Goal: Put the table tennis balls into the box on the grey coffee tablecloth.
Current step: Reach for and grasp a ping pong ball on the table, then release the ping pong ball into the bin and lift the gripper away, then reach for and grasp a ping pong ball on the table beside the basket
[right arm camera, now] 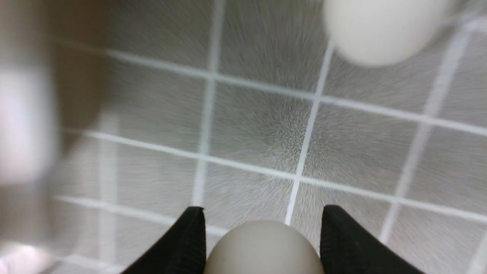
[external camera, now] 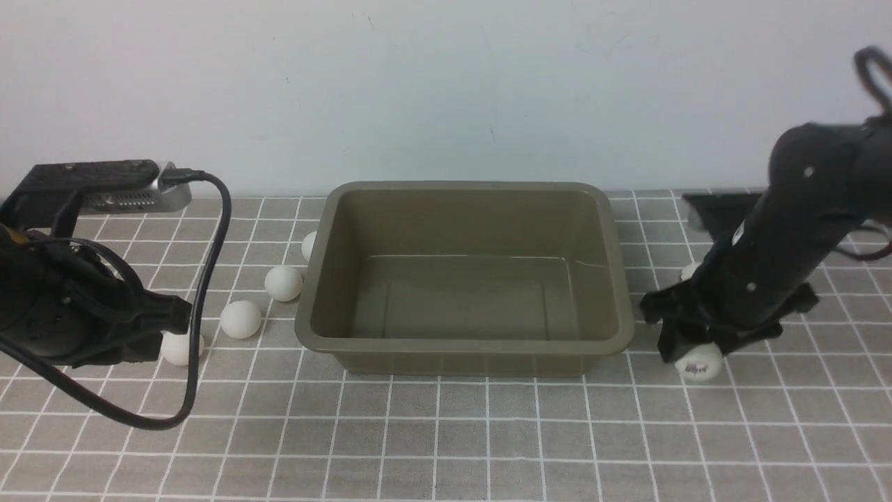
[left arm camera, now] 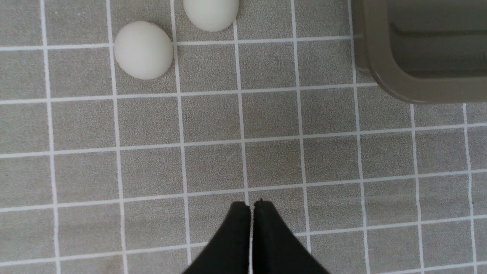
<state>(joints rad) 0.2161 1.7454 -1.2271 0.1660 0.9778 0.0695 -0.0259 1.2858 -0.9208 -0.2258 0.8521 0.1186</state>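
Black and spread just ball-wide, the right gripper [external camera: 697, 348] clamps a white logo ball [external camera: 699, 362] between its fingertips. The dark print on the ball's front is too small to read. In the right wrist view the ball [right arm camera: 262, 247] sits sharp between the two fingers of the gripper [right arm camera: 262, 213], touching both, while the grid beneath is smeared. It is low over the grey coffee tablecloth [external camera: 446, 432], just off the box's near right corner. Another ball [external camera: 688, 270] peeks out behind that arm.

The left gripper [left arm camera: 251, 213] is pressed closed with nothing in it, above bare cloth. Beside its tip, four more table tennis balls [external camera: 240, 319] lie on the cloth in a slanting row leading to the box's left wall. The nearest is half hidden by the gripper and the farthest is tucked behind the rim.

The olive-brown box [external camera: 463, 341] stands mid-cloth with no ball inside.
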